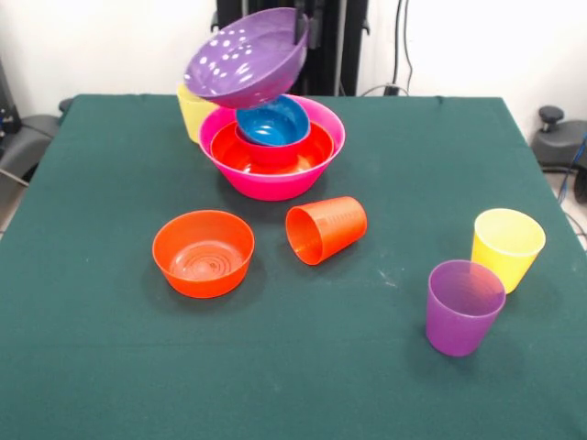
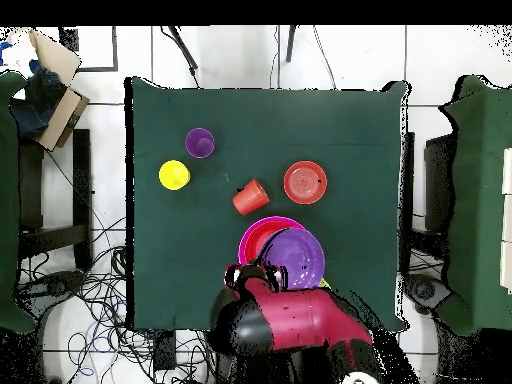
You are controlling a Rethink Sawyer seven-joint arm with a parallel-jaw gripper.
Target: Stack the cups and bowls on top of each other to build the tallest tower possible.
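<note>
Front view alone shows blue bowl under purple bowl.

Dark green surface. Purple bowl w/ pale spots, over pink bowl; inside the pink one: orange-red bowl, magenta bowl, blue bowl. Yellow cup behind pink bowl. In front of it: orange bowl, orange cup, purple cup, 2nd yellow cup.
</note>
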